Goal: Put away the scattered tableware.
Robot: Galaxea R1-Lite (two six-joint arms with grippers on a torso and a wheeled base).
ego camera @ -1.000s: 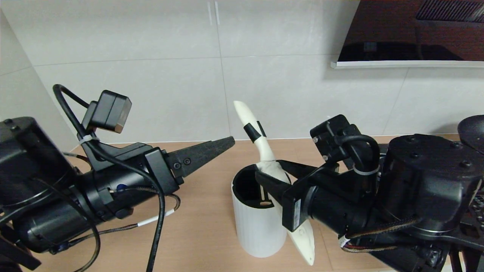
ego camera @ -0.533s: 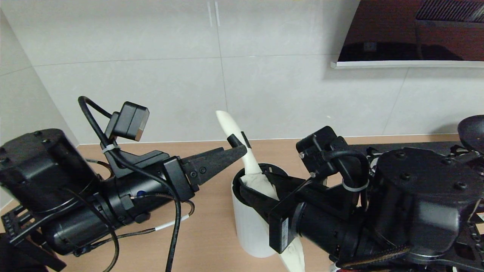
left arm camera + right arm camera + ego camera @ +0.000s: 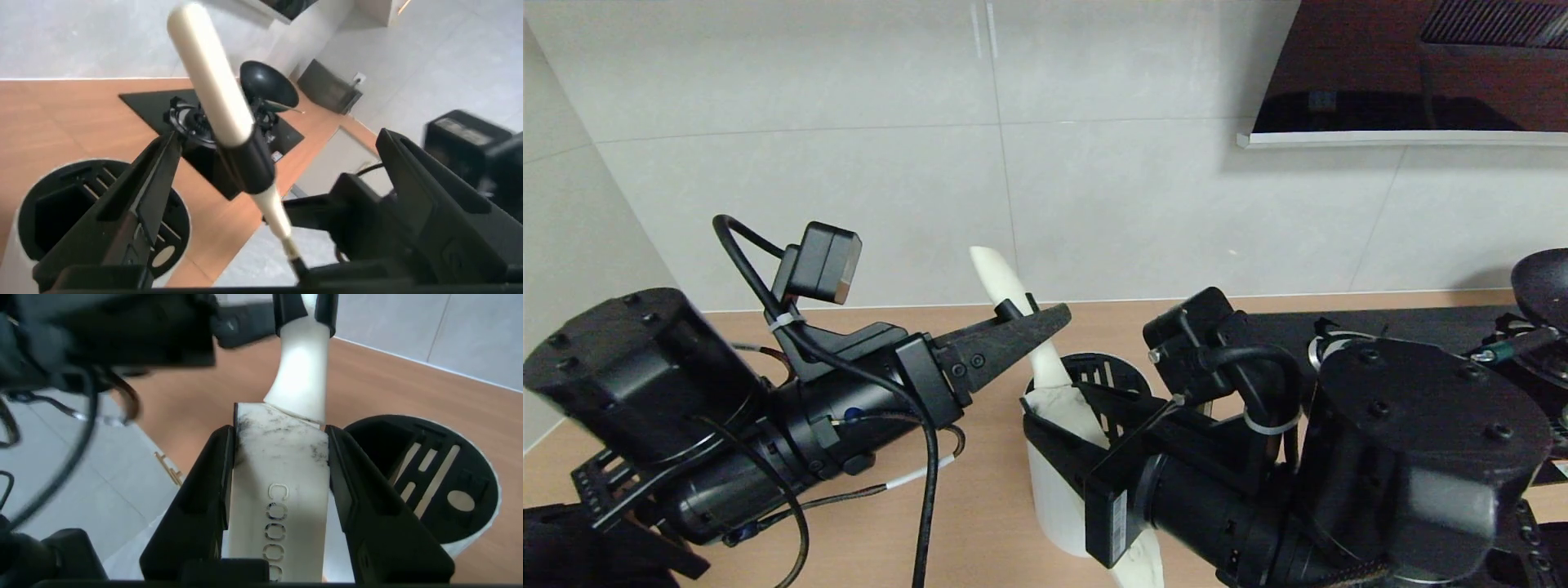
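A white spatula (image 3: 1001, 282) with a black band on its handle stands tilted over the white utensil holder (image 3: 1054, 498). My right gripper (image 3: 1072, 408) is shut on its broad blade (image 3: 282, 482), one finger on each side, just above the holder's black slotted insert (image 3: 433, 482). My left gripper (image 3: 1036, 322) is open, and its fingers straddle the handle at the black band (image 3: 249, 155) without pressing on it. The holder (image 3: 49, 204) lies below the left fingers.
The holder stands on a wooden counter (image 3: 980, 523) against a tiled wall. A black cooktop (image 3: 1380, 322) with a dark pan (image 3: 1539, 282) lies at the right, under a dark hood (image 3: 1421, 73).
My left gripper has moved right until its fingers reach around the spatula's handle. The right gripper has carried the spatula left and lower, tilting the handle toward the left gripper.
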